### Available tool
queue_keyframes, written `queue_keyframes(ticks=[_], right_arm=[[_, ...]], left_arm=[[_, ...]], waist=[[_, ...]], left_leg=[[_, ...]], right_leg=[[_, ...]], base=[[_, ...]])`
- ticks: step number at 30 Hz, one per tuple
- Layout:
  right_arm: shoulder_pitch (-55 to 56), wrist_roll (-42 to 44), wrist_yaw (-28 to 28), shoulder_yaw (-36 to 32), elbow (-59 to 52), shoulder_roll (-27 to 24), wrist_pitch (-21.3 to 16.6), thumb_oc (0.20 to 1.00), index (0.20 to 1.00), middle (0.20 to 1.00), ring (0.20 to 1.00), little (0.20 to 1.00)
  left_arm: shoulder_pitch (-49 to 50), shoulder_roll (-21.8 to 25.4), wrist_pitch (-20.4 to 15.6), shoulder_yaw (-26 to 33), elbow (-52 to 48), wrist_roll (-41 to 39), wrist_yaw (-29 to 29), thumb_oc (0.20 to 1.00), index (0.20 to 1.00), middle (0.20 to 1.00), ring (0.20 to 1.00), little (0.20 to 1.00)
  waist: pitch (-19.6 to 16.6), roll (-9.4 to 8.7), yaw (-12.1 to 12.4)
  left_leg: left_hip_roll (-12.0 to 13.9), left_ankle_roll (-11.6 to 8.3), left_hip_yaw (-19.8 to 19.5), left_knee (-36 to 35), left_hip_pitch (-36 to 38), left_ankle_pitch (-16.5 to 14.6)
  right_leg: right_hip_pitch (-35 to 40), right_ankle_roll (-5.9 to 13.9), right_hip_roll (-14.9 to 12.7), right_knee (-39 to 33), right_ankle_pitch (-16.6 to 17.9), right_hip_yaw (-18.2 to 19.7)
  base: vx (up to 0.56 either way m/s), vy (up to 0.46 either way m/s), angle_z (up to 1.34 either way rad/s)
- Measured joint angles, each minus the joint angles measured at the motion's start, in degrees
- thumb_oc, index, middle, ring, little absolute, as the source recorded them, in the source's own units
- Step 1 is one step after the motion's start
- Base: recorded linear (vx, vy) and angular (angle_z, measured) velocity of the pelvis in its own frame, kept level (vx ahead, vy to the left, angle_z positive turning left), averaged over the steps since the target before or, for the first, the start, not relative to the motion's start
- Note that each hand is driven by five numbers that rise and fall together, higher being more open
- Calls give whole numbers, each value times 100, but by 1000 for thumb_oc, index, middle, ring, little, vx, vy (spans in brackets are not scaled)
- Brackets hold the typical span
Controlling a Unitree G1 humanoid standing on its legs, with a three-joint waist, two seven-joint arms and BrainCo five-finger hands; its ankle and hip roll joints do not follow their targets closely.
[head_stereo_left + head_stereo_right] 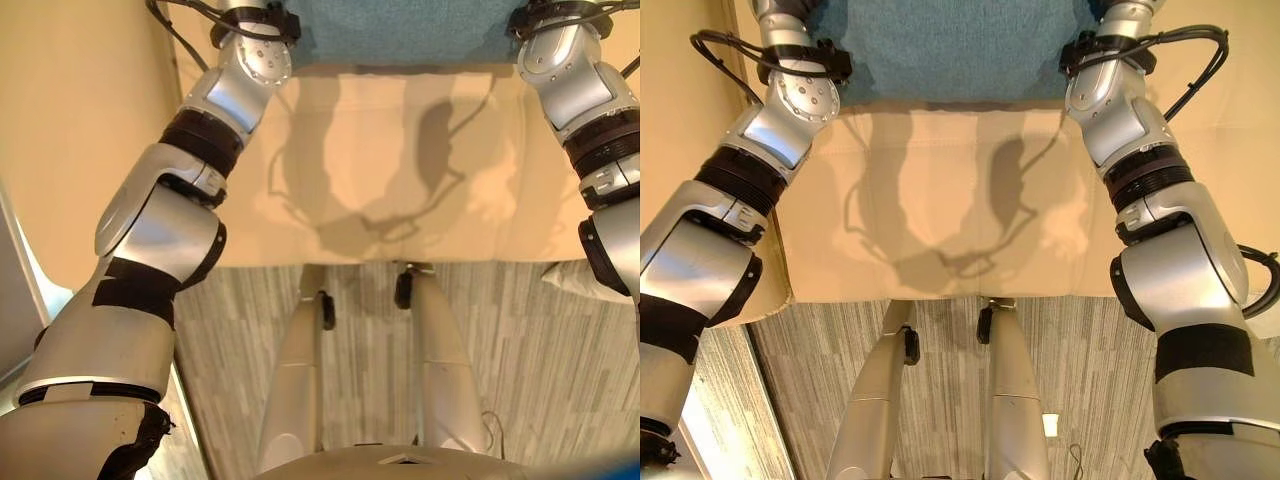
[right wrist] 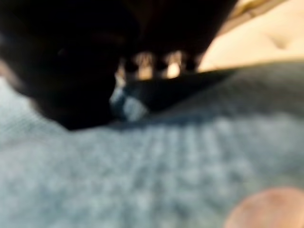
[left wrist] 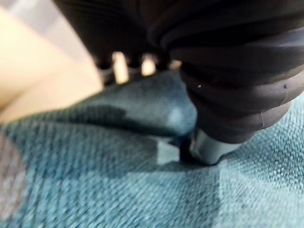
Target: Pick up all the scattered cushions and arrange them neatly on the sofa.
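— The cushion under the left hand?
— Teal cloth, a coarse matt weave; the hand's ribbed cover looks like dull dark rubber.
— And beyond?
— Sofa seat: smooth cream upholstery. Floor: grey wood-grain planks — faint sheen.

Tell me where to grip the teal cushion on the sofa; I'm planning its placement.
Grip the teal cushion at its two opposite side edges, one hand from each side. It is wide, soft and lies flat on the beige sofa, so a two-sided hold likely keeps it level.
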Motion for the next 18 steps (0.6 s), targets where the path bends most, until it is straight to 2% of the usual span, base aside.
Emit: queue_keyframes(ticks=[2, 3, 4, 5, 6, 11, 18], right_arm=[[-144, 129, 99, 138, 247, 60, 10, 200, 200, 200, 200, 200], [-160, 186, 139, 138, 247, 61, 19, 200, 200, 200, 200, 200], [-184, 250, 153, 179, 282, 66, 18, 485, 485, 485, 485, 485], [-228, 340, 199, 182, 346, 73, 8, 580, 580, 580, 580, 580], [-413, 747, 440, 347, 559, 66, 29, 1000, 1000, 1000, 1000, 1000], [-451, 1022, 710, 410, 567, -16, 103, 1000, 1000, 1000, 1000, 1000], [-398, 1025, 838, 211, 447, -142, 180, 1000, 1000, 1000, 1000, 1000]], left_arm=[[-123, -65, -1, -31, 211, -38, -26, 200, 200, 200, 200, 200], [-160, -60, -1, -42, 208, -78, -64, 796, 796, 796, 796, 796], [-194, -68, -14, -34, 237, -112, -97, 1000, 1000, 1000, 1000, 1000], [-231, -87, -14, -35, 287, -134, -134, 1000, 1000, 1000, 1000, 1000], [-273, -114, -14, -34, 309, -435, -294, 1000, 1000, 1000, 1000, 1000], [-277, -130, -14, -3, 299, -786, -508, 1000, 1000, 1000, 1000, 1000], [-51, -163, -78, 526, 148, -1306, -749, 1000, 1000, 1000, 1000, 1000]], waist=[[-2, 3, -3], [-2, 3, -4], [-3, 4, 0], [-4, 6, -1], [-4, 6, -1], [-5, 6, 4], [-7, 7, 4]], left_leg=[[-4, -25, -23, -62, -80, 100], [-1, -17, -29, -59, -136, 87], [-8, -21, -59, -82, -170, 105], [-11, -12, -68, -103, -191, 132], [-16, -15, -69, -96, -277, 159], [-19, -24, -85, -90, -320, 200], [-18, -40, -80, 60, -324, 163]], right_leg=[[-127, 19, -5, 35, 17, -2], [-182, 28, -5, 51, 11, 0], [-219, 15, -3, 47, 23, -4], [-253, 8, -2, 49, 33, -5], [-345, -7, -8, 70, 47, -5], [-378, -34, -6, 79, 73, -15], [-372, 10, -9, 221, 48, 2]], base=[[12, -4, 4], [-26, -7, 4], [0, 0, 0], [-10, -32, 2], [0, 0, 0], [-29, -1, 0], [-10, -7, 1]])
